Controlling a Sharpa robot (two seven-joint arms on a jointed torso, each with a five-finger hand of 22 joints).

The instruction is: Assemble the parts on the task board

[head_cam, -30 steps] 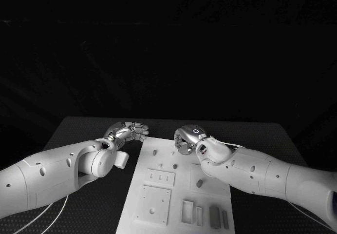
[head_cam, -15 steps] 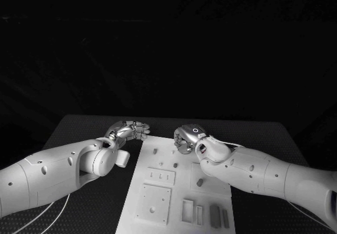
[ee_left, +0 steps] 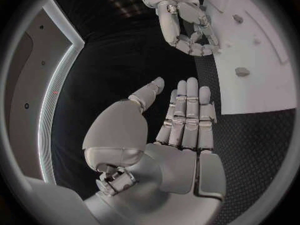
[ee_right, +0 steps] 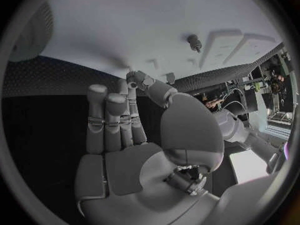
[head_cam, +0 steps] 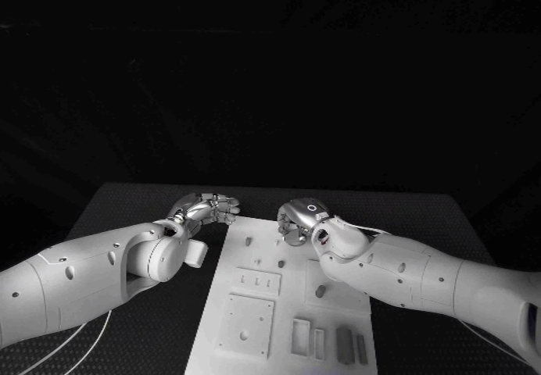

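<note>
While the right hand (head_cam: 300, 221), fingers curled nearly closed, rests at the task board's (head_cam: 250, 258) far end beside the bare, open left hand (head_cam: 207, 209), a careless reach could topple a small part (ee_right: 194, 42).

Bare black desk (head_cam: 135, 205) lies open to the left of the task board (head_cam: 254, 312) and beyond its far edge. At that far edge the left robot hand (head_cam: 209, 209) and right robot hand (head_cam: 299, 223) crowd the corners, with a narrow gap between them. Small pegs (ee_left: 242, 71) stand up from the board's far part.
</note>
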